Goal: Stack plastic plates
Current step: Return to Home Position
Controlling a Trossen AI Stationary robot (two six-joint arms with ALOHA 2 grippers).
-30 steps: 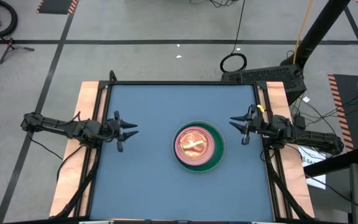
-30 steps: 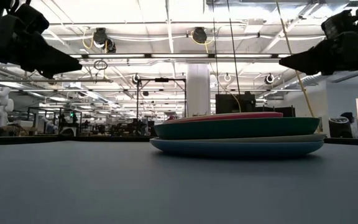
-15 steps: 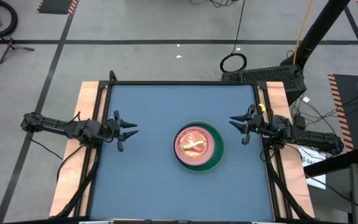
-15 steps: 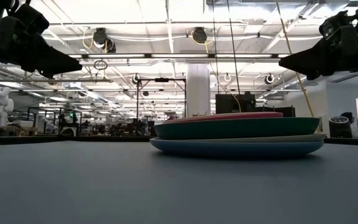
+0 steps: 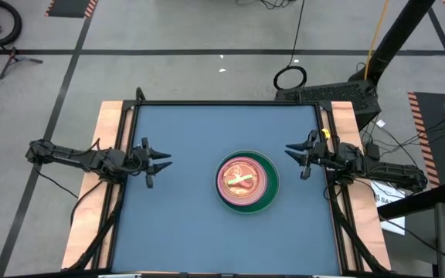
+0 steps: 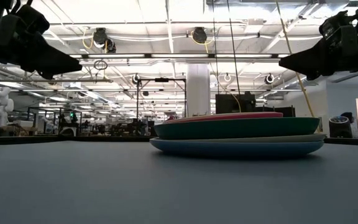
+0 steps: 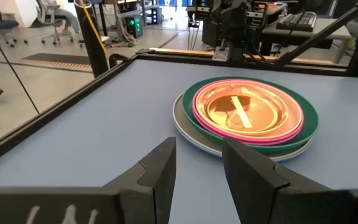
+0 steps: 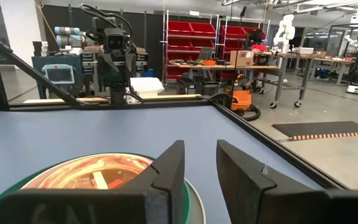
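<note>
High view: your plastic plates (image 5: pixel 246 183) sit in one stack on the bench (image 5: pixel 191 131), a bit right of centre. A dark green rim shows around pink, with a glossy orange-pink top. The left end effector (image 5: pixel 163 162) and right end effector (image 5: pixel 291 152) hang at opposite side edges, well apart from the stack, so you've got bare blue surface all round.

Low view: the stack (image 6: pixel 238 134) reads blue at the bottom, then a thin pale layer, dark green, and pink on top. Both end effectors are up high in the corners.

Left wrist view: the fingers (image 7: pixel 160 171) are parted and holding nothing, with the plates (image 7: pixel 247 115) ahead and a raised black bench edge alongside.

Right wrist view: the fingers (image 8: pixel 169 171) are likewise parted and empty. The stack (image 8: pixel 92 177) is close in front.
</note>
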